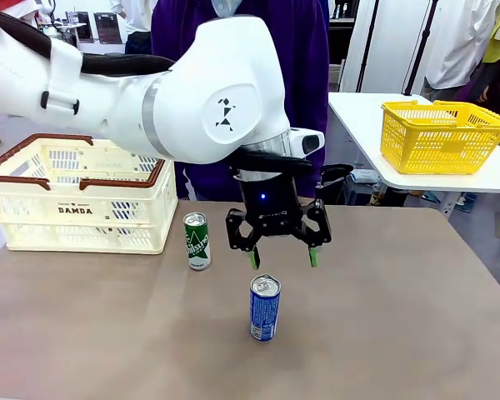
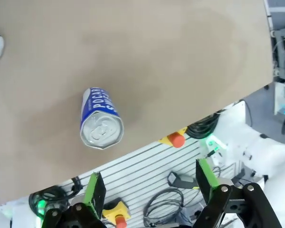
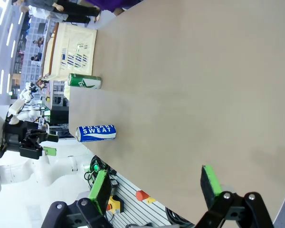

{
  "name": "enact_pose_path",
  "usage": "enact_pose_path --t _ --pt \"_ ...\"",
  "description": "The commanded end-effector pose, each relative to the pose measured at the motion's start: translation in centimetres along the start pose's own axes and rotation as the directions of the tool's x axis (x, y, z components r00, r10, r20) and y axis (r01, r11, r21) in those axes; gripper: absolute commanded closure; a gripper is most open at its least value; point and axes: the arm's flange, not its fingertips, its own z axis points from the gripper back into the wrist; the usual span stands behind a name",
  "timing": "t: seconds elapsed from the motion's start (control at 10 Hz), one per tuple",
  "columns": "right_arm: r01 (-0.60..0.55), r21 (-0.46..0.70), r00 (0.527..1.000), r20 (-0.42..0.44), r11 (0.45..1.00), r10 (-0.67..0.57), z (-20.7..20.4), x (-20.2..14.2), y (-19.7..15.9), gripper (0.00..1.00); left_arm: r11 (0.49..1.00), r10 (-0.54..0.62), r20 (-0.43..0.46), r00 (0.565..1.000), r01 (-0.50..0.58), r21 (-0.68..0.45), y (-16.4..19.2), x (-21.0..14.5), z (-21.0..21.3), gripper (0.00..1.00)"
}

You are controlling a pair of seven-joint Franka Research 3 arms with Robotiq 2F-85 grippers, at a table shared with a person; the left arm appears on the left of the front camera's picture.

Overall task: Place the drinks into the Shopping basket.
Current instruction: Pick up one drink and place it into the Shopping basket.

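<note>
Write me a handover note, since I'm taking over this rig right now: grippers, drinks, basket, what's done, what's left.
Left gripper: open, empty, hovering just above the blue can and slightly behind it, not touching.
Right gripper: open, empty, over the table near its robot-side edge, away from both cans.
Blue can: upright, mid-table.
Green can: upright on the table, just in front of the Shopping basket corner.
Done: no drink is in the basket.
Left: pick up both cans and place them in the basket; the blue one looks like the first target.
</note>
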Motion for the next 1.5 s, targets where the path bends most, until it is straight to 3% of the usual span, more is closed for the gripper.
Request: enact_pose_path --t 0.0,0.2,0.5,0.9,1.4 --pt "0.001 -0.002 1.0 -0.006 1.0 -0.002 0.2 -0.1 0.2 0.0 0.989 0.064 0.01 0.998 -0.065 0.136 0.0 -0.5 -1.3 0.0" --pt "0.001 -0.002 1.0 -0.006 1.0 -0.002 0.2 -0.1 0.2 0.0 0.969 0.123 0.082 0.989 -0.137 0.204 0.8 -1.3 -2.2 0.0" --pt "0.001 -0.002 1.0 -0.006 1.0 -0.002 0.2 -0.1 0.2 0.0 0.976 0.141 0.101 0.985 -0.156 0.153 2.4 -1.2 -5.1 0.0" --pt "0.001 -0.002 1.0 -0.006 1.0 -0.002 0.2 -0.1 0.2 0.0 0.986 0.089 0.097 0.991 -0.102 0.129 2.7 -0.2 -8.7 0.0" --pt "0.001 -0.002 1.0 -0.006 1.0 -0.002 0.2 -0.1 0.2 0.0 0.969 0.084 0.126 0.988 -0.111 0.221 2.3 0.7 -11.2 0.0"
